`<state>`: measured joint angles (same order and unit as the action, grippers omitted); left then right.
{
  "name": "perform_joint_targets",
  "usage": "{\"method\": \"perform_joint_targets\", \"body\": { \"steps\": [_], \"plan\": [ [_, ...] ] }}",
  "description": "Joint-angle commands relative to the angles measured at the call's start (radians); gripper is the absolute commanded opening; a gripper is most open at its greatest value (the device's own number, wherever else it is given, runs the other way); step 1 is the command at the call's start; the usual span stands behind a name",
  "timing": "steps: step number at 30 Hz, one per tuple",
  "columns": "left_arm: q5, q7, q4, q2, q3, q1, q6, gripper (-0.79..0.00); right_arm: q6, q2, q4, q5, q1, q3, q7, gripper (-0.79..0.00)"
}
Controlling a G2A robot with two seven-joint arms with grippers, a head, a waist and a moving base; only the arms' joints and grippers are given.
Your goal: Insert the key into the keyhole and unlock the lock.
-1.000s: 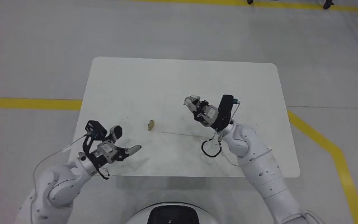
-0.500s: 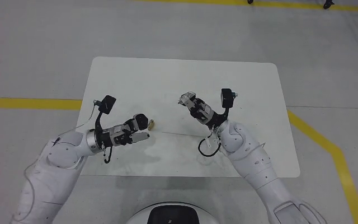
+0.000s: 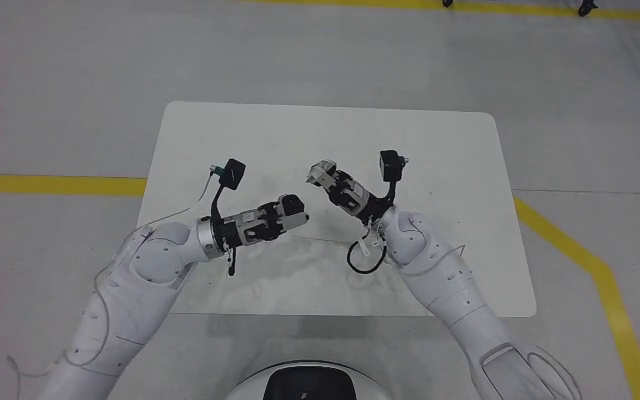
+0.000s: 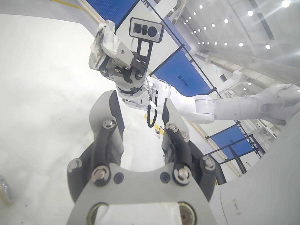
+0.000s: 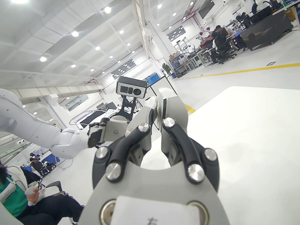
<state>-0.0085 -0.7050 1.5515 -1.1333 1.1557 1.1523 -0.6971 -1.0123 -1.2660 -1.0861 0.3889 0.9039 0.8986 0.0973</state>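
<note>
Two grippers face off over your bench: left gripper fingers wide beside what looks like the lock, probably to steady it; right gripper fingers pinched narrow, maybe on the key, can't tell.

We see left claw and right claw over the worktop middle, tips facing; left spread wide, right pinched together.
</note>
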Motion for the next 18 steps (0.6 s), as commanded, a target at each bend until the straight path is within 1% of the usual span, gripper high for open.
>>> {"method": "perform_joint_targets", "body": {
  "steps": [1, 6, 10, 12, 13, 18],
  "plan": [
    [-0.023, -0.002, -0.017, 0.0, 0.001, -0.006, 0.004, -0.388, 0.0, -0.001, -0.002, -0.026, -0.002, -0.008, -0.014, -0.785],
    [-0.069, 0.0, -0.057, 0.0, 0.005, -0.023, 0.01, -0.342, 0.0, 0.0, -0.01, -0.108, -0.012, -0.031, -0.07, -0.785],
    [-0.091, 0.005, -0.077, -0.001, 0.006, -0.033, 0.006, -0.345, 0.0, 0.004, -0.018, -0.163, -0.016, -0.044, -0.122, -0.785],
    [-0.093, 0.009, -0.08, -0.001, 0.005, -0.034, 0.005, -0.366, 0.0, 0.006, -0.017, -0.178, -0.02, -0.05, -0.154, -0.785],
    [-0.095, 0.011, -0.081, -0.001, 0.004, -0.035, 0.005, -0.394, 0.0, 0.007, -0.015, -0.186, -0.022, -0.053, -0.168, -0.785],
    [-0.095, 0.02, -0.084, -0.002, 0.002, -0.036, 0.005, -0.456, 0.0, 0.008, 0.0, -0.221, -0.033, -0.062, -0.212, -0.785]
  ]
}}
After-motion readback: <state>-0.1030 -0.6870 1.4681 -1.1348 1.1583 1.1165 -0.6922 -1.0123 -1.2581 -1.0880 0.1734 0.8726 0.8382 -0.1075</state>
